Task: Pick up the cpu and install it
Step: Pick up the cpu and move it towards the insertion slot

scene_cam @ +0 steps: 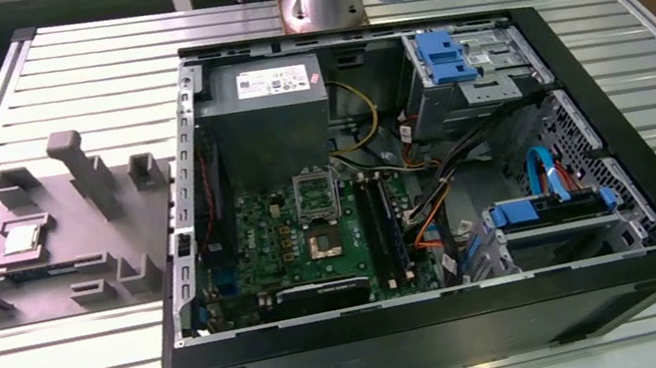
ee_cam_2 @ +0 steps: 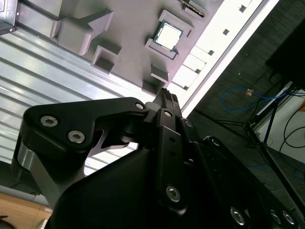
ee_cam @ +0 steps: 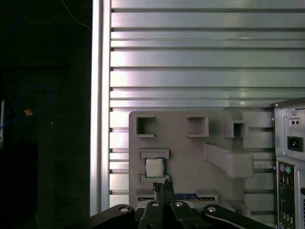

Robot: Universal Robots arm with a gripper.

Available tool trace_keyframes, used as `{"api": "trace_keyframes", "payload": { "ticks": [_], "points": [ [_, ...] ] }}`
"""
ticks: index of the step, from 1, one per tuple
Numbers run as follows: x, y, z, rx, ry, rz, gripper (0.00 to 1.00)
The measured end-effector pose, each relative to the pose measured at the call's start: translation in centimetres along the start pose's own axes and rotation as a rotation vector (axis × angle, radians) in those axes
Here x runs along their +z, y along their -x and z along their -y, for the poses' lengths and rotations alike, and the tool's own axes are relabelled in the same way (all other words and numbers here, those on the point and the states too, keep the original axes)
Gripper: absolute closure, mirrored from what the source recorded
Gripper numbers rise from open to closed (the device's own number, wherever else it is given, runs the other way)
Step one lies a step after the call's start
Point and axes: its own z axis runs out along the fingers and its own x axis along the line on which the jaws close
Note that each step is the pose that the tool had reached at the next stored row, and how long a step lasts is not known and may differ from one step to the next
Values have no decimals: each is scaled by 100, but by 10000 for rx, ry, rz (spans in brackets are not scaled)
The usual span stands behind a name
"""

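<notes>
Status: pick not yet made, nothing installed. The cpu (scene_cam: pixel 22 239) lies flat in its recess on the grey holder (scene_cam: pixel 99 263). The holder sits on the slatted surface (scene_cam: pixel 81 86), just beside the open computer case (scene_cam: pixel 460 318), on the exterior view's left.

My hand (ee_cam: pixel 161 183) is closed, fingertips together, gripping nothing. In both wrist views it hangs above the holder, apart from the chip, which lies a little beyond the fingertips.

Inside the case, the socket (scene_cam: pixel 322 243) on the green board (scene_cam: pixel 256 219) looks unoccupied, and a silver frame (scene_cam: pixel 313 190) appears swung open just beside it. My judgement: the grasp, the carry to the case and the seating are all left to do.

Chip appearance: small, square and thin. It has a pale silvery metal top that catches the light and a narrow darker border round it. It sits level and square between two low grey lips of the holder, top face up, with nothing covering it. I cannot make out any markings on it.
</notes>
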Motion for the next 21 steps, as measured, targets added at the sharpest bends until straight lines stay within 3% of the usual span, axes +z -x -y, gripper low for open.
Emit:
{"api": "trace_keyframes", "payload": {
  "ticks": [4, 5, 8, 19, 20, 21],
  "points": [
    [3, 0, 0, 0, 0, -1, 90],
    [36, 0, 2, 0, 0, -1, 90],
    [57, 0, 3, 0, 0, -1, 90],
    [68, 0, 4, 0, 0, -1, 90],
    [190, 0, 11, 0, 0, -1, 90],
    [191, 0, 11, 0, 0, -1, 90]
  ]
}}
